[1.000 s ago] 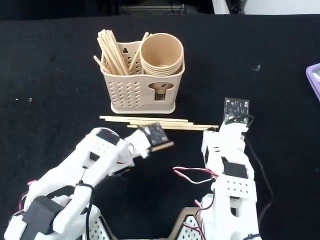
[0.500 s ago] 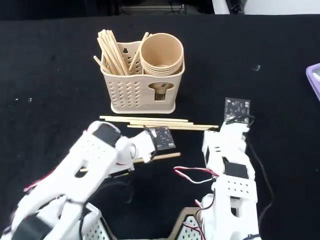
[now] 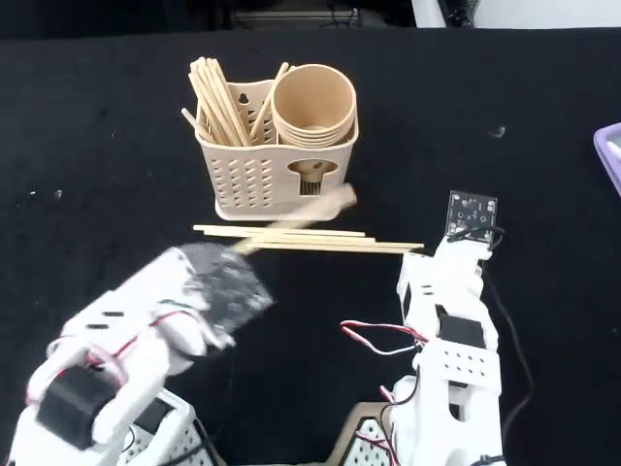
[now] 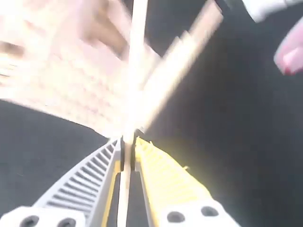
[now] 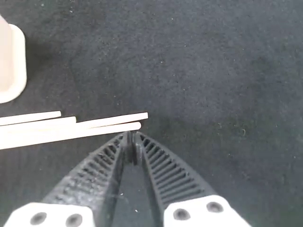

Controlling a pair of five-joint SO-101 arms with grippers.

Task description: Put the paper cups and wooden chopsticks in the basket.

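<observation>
A beige perforated basket [image 3: 277, 184] stands at the back of the black table, with stacked paper cups [image 3: 313, 105] in one side and several wooden chopsticks [image 3: 218, 102] in the other. More chopsticks [image 3: 310, 239] lie flat in front of it. My left gripper [image 4: 128, 142] is shut on a single chopstick [image 4: 135, 71], which shows blurred and raised toward the basket [image 3: 296, 216]. My right gripper [image 5: 129, 142] is shut with nothing in it, just short of the ends of the lying chopsticks [image 5: 71, 125].
A purple object [image 3: 609, 150] sits at the table's right edge. Red and white cables [image 3: 374, 340] loop between the two arm bases.
The left arm has lifted its chopstick off the table and swung it up toward the basket, with the wrist turning. The right gripper closed.
</observation>
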